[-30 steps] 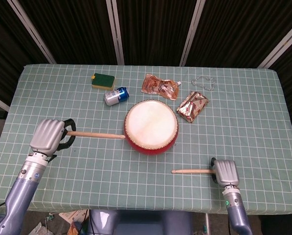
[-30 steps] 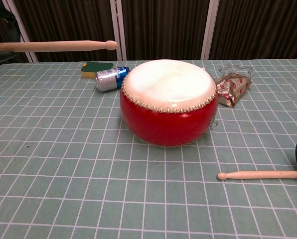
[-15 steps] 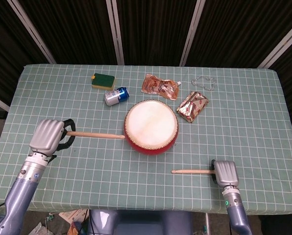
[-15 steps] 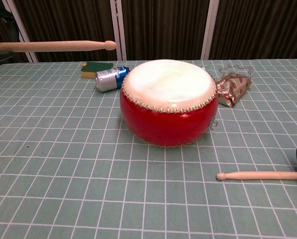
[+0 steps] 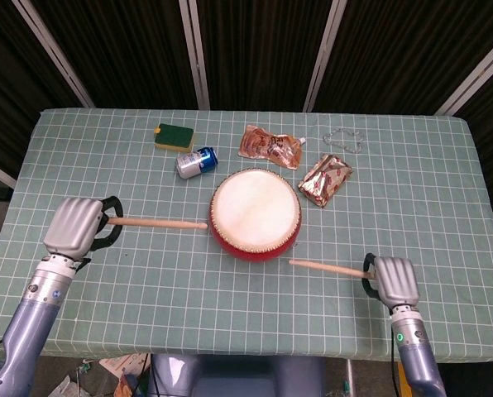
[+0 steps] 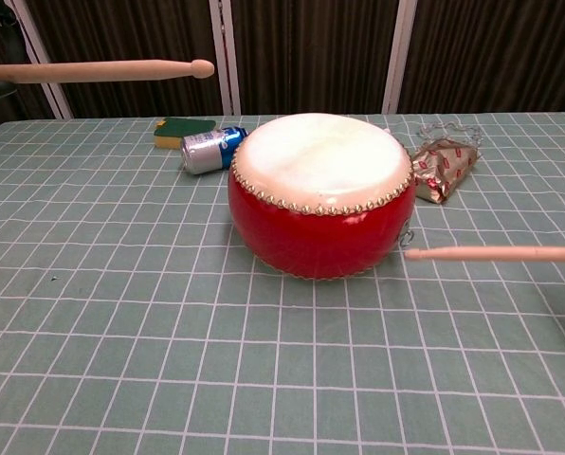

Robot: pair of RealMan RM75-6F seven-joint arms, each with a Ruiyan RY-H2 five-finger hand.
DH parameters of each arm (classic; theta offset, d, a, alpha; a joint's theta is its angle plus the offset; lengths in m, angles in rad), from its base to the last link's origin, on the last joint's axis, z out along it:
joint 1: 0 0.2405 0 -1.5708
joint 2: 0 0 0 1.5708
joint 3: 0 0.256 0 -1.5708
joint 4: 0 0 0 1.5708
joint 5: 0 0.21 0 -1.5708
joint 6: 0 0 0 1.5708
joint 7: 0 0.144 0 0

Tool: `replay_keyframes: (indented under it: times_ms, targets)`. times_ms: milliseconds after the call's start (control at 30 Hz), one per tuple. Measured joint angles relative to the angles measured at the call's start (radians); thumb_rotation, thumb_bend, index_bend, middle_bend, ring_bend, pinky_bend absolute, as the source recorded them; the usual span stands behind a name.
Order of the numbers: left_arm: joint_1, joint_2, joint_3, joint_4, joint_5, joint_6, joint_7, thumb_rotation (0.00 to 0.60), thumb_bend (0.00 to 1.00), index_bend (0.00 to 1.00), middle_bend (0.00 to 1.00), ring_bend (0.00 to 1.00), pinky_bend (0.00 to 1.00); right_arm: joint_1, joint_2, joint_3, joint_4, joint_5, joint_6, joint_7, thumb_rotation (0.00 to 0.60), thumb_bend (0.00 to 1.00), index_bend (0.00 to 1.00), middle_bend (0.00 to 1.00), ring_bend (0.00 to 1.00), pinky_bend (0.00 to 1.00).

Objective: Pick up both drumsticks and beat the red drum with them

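The left robot hand (image 5: 75,227) grips one drumstick (image 5: 155,222) near the counter's (image 5: 445,190) left edge, its tip just short of the red drum (image 5: 255,213) at the counter's middle. The right robot hand (image 5: 394,279), near the front edge, grasps the other drumstick (image 5: 329,267), raised off the cloth and angled toward the drum's front. Behind the drum lie a can (image 5: 196,161), a sponge (image 5: 174,136) and two foil packets (image 5: 325,179).
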Motion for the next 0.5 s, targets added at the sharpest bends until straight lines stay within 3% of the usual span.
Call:
replay_keyframes:
  times_ms: [233, 500]
  targets:
    - [-0.005, 0.009, -0.008, -0.003, -0.006, -0.003, -0.002, 0.600, 0.58, 0.79, 1.00, 1.00, 1.00, -0.018, 0.212, 0.085, -0.152, 0.082, -0.005, 0.151, 0.600, 0.59, 0.97, 1.00, 1.00, 1.00]
    - [-0.024, 0.010, -0.030, 0.018, -0.039, -0.020, -0.011, 0.600, 0.58, 0.79, 1.00, 1.00, 1.00, -0.018, 0.348, 0.193, -0.181, 0.234, -0.058, 0.335, 0.600, 0.59, 0.97, 1.00, 1.00, 1.00]
